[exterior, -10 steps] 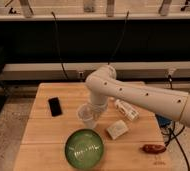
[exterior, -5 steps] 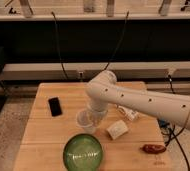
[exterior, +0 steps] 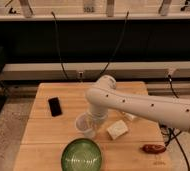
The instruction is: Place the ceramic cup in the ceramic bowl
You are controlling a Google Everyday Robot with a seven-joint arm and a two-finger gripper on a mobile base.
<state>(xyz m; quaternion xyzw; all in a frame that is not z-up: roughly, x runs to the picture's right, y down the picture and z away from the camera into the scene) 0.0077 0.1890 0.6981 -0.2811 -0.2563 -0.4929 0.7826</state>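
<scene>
Clearance on the left first: leave the black phone [exterior: 54, 106] alone, well apart from the work and near the left edge of the wooden table [exterior: 38, 135]. Moving right, find the ceramic cup [exterior: 86, 125] upright at the end of the arm, right against the gripper [exterior: 94, 119]. Cannot tell open from clamped for that claw, but keep the hold. Judging by position, carry on toward the ceramic bowl [exterior: 82, 155], just in front of the cup and close to the table's near edge. Bring the cup over the bowl's middle, keep it upright, lower onto the speckled inside, then let go. Avoid clipping the glossy rim or nudging the bowl any further toward that near edge. Further right, mind the white block [exterior: 117, 129], just beside the arm, and the white bottle [exterior: 130, 116], half hidden behind it; no swinging that way. Farthest right, ignore the reddish thing [exterior: 153, 148], apart from the path. Open wood left of the bowl for a retreat.
</scene>
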